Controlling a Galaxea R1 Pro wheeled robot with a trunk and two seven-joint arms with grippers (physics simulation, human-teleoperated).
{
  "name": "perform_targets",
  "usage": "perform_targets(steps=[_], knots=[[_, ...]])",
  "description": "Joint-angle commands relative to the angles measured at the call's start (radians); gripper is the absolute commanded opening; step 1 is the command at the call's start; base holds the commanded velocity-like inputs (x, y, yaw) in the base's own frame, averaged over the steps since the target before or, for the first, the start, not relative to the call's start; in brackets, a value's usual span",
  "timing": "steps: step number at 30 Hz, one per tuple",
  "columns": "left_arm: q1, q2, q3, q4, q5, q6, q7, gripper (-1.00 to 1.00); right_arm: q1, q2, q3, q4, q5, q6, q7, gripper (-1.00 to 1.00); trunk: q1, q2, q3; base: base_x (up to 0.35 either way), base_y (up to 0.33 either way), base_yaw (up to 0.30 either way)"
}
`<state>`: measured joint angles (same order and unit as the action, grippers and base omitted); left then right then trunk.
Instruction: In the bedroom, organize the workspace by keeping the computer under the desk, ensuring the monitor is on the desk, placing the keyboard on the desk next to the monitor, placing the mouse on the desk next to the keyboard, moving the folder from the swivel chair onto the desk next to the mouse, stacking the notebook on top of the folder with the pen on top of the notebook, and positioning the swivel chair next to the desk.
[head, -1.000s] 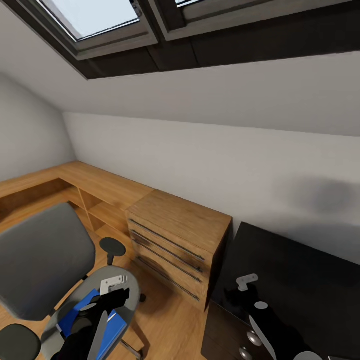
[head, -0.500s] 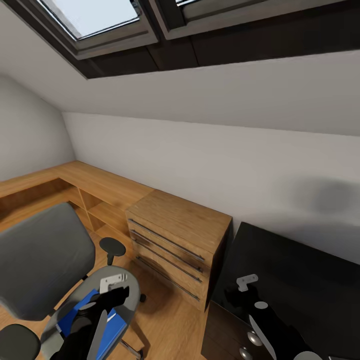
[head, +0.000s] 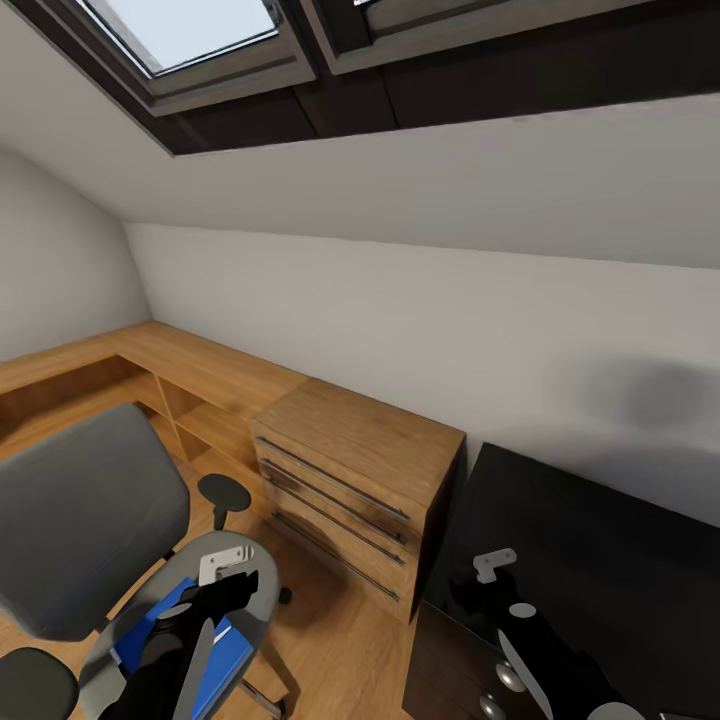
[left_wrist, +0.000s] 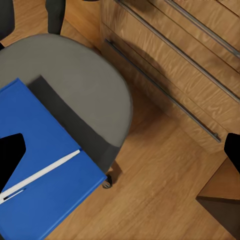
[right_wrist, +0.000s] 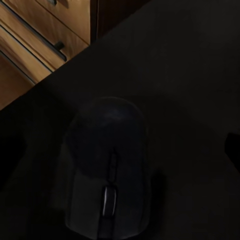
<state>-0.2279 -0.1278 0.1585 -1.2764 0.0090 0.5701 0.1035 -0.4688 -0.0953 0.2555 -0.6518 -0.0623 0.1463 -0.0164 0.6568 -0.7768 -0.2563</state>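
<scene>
The swivel chair (head: 85, 520) stands at the lower left with the blue folder (head: 220, 655) lying on its grey seat (left_wrist: 75, 75). In the left wrist view a thin white pen (left_wrist: 42, 172) lies on the folder (left_wrist: 45, 150). My left gripper (head: 228, 592) hovers open above the seat's front edge and the folder's corner, with nothing between its fingers (left_wrist: 10, 155). The black mouse (right_wrist: 107, 165) rests on the desk's black top (head: 600, 560). My right gripper (head: 475, 598) hangs open right over the mouse near the desk's left end, its fingertips either side and apart from it.
A light wooden cabinet (head: 350, 470) with four drawers stands between the chair and the desk. Low wooden shelving (head: 150, 380) runs along the sloped wall to the left. Skylights (head: 190, 30) are overhead. Plank floor (head: 340, 640) lies between the chair and the cabinet.
</scene>
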Motion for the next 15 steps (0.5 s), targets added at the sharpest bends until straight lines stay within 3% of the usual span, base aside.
perform_targets(steps=[1,10,15], knots=[[-0.001,-0.001,0.001,-0.001,0.001,0.005,0.002,1.0,-0.001,-0.001,0.003,-0.002,-0.007,0.006,-0.002,1.0,0.0,-0.001,-0.001,0.0,0.0,0.0],[-0.001,-0.001,0.001,-0.001,0.002,0.005,0.002,1.0,-0.003,-0.001,0.0,-0.001,-0.01,0.006,-0.003,1.0,0.0,-0.001,-0.001,0.0,0.0,0.0],[-0.001,-0.001,0.001,-0.001,0.002,0.005,0.002,1.0,-0.003,-0.002,-0.002,-0.001,-0.056,0.005,-0.003,1.0,0.0,-0.001,-0.001,0.0,0.0,0.0]])
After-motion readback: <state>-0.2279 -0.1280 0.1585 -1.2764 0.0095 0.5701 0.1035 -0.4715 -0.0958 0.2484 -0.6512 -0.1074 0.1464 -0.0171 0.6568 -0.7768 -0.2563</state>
